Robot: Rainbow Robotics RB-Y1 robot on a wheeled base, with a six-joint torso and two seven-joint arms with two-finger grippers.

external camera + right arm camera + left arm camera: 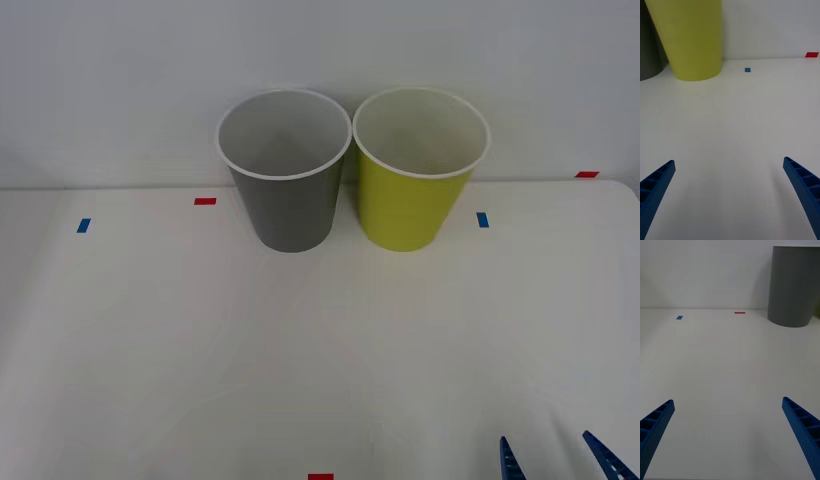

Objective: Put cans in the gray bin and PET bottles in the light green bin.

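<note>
At the far edge of the white desk [200, 350], against the pale wall: one tall round tapered dark gray bin [288, 195] with white rim and whitish interior, standing upright; just beside it on the robot's right, rims nearly touching, one yellow-green bin [412, 195] of the same tapered shape, white rim, pale interior, also upright. What can be seen of both interiors from the front view looks bare. Desk surface markers: small blue tape squares [483, 219] at far left [83, 225] and to the right of the yellow-green bin; red tape strips left of the gray bin [205, 201], at the far right corner [587, 174] and at the near edge [320, 477]. Right gripper [566, 456]: low at the near right of the desk, blue ribbed fingers spread wide, nothing between them. Left gripper [728, 435]: over bare desk, well short of the gray bin, fingers likewise spread apart and holding nothing.
</note>
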